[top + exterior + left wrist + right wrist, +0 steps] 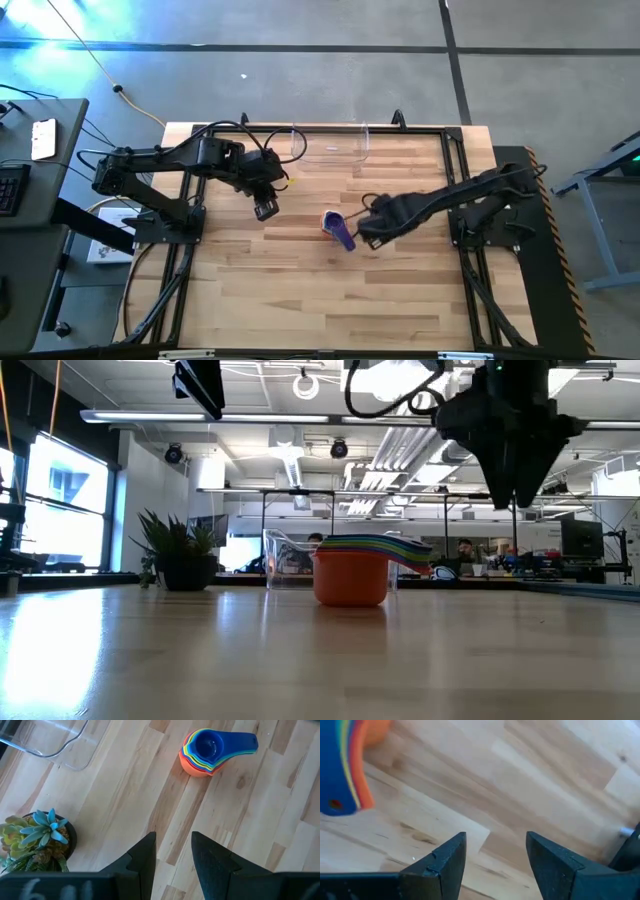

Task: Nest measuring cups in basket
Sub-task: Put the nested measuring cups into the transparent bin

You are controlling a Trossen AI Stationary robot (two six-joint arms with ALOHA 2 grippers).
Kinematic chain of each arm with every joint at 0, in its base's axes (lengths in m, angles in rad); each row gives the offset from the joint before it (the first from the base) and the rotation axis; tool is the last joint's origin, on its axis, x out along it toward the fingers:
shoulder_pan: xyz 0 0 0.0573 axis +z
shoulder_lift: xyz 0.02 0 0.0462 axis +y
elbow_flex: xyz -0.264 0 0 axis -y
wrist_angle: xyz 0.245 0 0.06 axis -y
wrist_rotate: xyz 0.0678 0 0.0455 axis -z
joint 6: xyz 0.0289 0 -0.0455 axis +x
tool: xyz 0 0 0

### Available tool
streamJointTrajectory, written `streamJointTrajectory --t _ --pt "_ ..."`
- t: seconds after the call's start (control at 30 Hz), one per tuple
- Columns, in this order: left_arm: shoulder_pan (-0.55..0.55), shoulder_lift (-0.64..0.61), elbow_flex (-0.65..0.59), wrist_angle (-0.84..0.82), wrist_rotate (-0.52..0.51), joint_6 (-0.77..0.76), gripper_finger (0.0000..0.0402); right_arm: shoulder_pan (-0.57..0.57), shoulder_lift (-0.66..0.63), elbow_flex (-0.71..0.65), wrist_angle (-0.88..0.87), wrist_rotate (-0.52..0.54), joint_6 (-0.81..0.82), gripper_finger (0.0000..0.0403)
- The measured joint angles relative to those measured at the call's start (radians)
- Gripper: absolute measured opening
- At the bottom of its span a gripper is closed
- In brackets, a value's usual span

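Jaws parted and empty on both arms, right gripper [366, 238] beside nested measuring cups [337, 228] on table [300, 300].

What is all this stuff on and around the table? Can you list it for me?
measuring cups: one nested stack, orange outermost, blue innermost, mid-table, outside the basket
basket: one, clear plastic, far edge of the table
plant: one small potted succulent, green and blue, near the left arm
table: one, light wood
left gripper: one, dark, open, empty, raised left of the cups
right gripper: one, dark, open, empty, close beside the cup handles
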Motion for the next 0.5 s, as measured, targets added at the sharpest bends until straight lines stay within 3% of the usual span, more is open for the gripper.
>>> streamJointTrajectory --t 0.2,0.5 --pt "0.000 0.000 0.000 0.000 0.000 -0.012 0.0113 -0.052 -0.078 0.000 0.084 0.003 -0.103 0.0197" --pt "0.002 0.000 0.000 0.000 0.000 -0.087 0.0113 -0.099 -0.102 0.000 0.359 -0.034 -0.290 0.0197"
